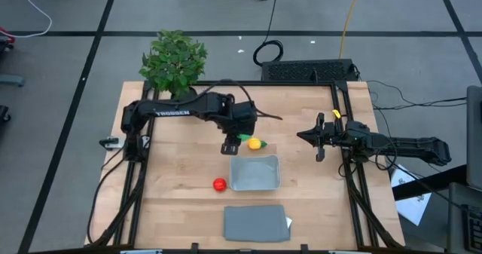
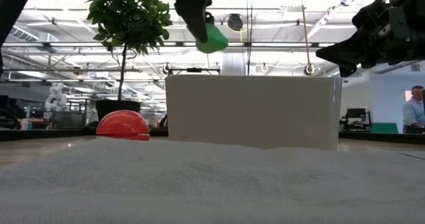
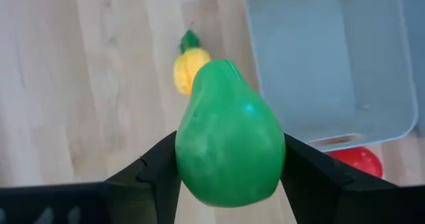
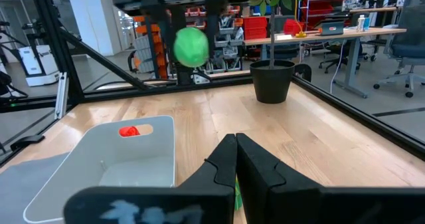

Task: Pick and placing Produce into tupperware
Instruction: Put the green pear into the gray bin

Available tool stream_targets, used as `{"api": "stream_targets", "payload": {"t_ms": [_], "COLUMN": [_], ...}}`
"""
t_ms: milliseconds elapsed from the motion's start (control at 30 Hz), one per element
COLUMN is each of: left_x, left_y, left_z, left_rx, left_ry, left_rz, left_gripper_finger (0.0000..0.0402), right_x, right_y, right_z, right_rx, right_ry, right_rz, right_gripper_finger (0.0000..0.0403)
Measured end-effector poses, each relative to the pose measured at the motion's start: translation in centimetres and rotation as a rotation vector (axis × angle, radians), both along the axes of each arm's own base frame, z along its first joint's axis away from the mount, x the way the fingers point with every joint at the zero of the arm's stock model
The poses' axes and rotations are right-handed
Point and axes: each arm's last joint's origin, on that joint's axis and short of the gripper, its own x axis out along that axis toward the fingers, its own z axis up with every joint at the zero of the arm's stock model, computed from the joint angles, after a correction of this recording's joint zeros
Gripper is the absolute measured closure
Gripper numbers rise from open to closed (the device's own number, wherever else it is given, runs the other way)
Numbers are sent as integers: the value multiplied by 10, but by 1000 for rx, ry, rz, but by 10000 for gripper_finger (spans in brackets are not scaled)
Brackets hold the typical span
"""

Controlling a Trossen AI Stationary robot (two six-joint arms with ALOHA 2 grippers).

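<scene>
The left pincer, clamped on the green fruit, hangs above the worktop just beyond the empty tub's far left corner; right pincer waits, fingers together.

High view: looks straight down from well above, taking in the whole table and floor around it.
Low view: sits at table height just behind the folded grey cloth, facing level across the table into the room; the tub stands close in front.
Left wrist view: looks down from close above, past the green fruit to the tub.
Right wrist view: faces level across the table toward the left gripper.
Shared: all four show the tub, green fruit and red ball; the plant shows in high, low and right wrist.
</scene>
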Motion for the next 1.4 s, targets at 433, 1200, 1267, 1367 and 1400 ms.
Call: {"api": "stream_targets", "payload": {"t_ms": [433, 1200, 1267, 1367, 1400], "left_x": [9, 49, 50, 53, 53], "left_y": [-35, -62, -63, -63, -63], "left_z": [3, -64, -71, -82, -85], "left_rx": [-33, -83, -85, -80, -79], "left_ry": [-93, -16, 13, 39, 52], "left_rz": [-78, -186, -209, -229, -235], "left_gripper_finger": [192, 192, 192, 192, 192], "right_x": [0, 1, 1, 1, 1], "right_y": [0, 0, 0, 0, 0], "right_z": [0, -1, -1, -1, -1], "right_rx": [0, 8, 9, 9, 9], "right_ry": [0, 11, 12, 13, 13], "right_rz": [0, -1, -1, -1, -1], "right_gripper_finger": [403, 403, 403, 403, 403]}}
